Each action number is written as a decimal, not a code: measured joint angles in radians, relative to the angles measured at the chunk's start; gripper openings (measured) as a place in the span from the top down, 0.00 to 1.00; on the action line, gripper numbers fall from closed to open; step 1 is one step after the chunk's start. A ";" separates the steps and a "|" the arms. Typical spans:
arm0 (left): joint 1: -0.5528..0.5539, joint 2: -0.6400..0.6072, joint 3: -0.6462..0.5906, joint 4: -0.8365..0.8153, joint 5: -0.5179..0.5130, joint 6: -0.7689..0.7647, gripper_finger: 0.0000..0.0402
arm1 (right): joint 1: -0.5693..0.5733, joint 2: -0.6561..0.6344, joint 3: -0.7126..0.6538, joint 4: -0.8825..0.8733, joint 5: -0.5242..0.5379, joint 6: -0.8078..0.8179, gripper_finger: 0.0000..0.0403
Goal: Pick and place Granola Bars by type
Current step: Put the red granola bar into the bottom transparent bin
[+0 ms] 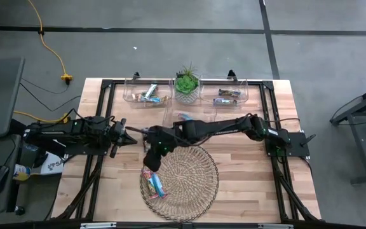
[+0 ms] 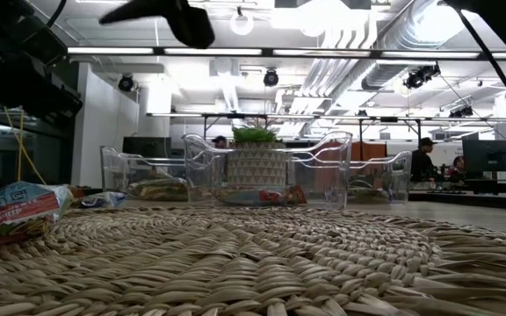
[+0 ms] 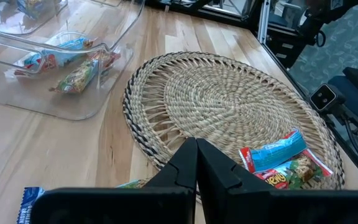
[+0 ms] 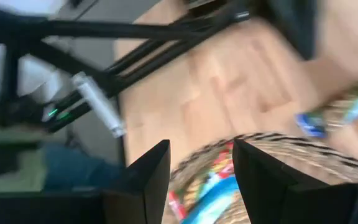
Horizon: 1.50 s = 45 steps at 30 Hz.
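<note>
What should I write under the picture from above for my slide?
Right gripper, open, reaches over the wicker tray toward the granola bars; left gripper waits shut beside it.

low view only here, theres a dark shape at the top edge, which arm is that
Observer: The right arm. In the high view it reaches across the table, and the right pincer hangs over the left edge of the wicker tray. The left pincer waits off the tray's left side.
Operator: is it holding a bar
Observer: No. The right wrist view shows its fingers apart and empty. A blue and red granola bar lies on the tray beneath the gap.
</note>
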 joint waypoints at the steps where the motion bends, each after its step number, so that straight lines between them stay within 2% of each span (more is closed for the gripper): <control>1: 0.000 0.000 0.000 0.000 0.000 0.000 1.00 | 0.004 0.000 0.000 -0.006 0.031 0.017 0.61; 4: 0.000 0.000 0.000 0.000 0.000 0.000 1.00 | 0.016 0.000 0.000 -0.007 0.071 0.064 0.61; 13: 0.000 0.000 0.000 0.000 0.000 0.000 1.00 | 0.098 0.001 0.000 -0.041 0.079 0.190 0.61; 21: 0.000 0.000 0.000 0.000 0.000 0.000 1.00 | 0.189 0.002 -0.051 -0.069 0.202 0.286 0.61; 30: 0.000 0.000 0.000 0.000 0.000 0.000 1.00 | 0.237 0.002 -0.339 0.280 0.221 0.445 0.61; 33: 0.000 0.000 0.000 0.000 0.000 0.000 1.00 | 0.239 0.004 -0.418 0.335 0.229 0.455 0.61; 45: 0.000 0.000 0.000 0.000 0.000 0.000 1.00 | 0.212 0.003 -0.546 0.452 0.225 0.452 0.61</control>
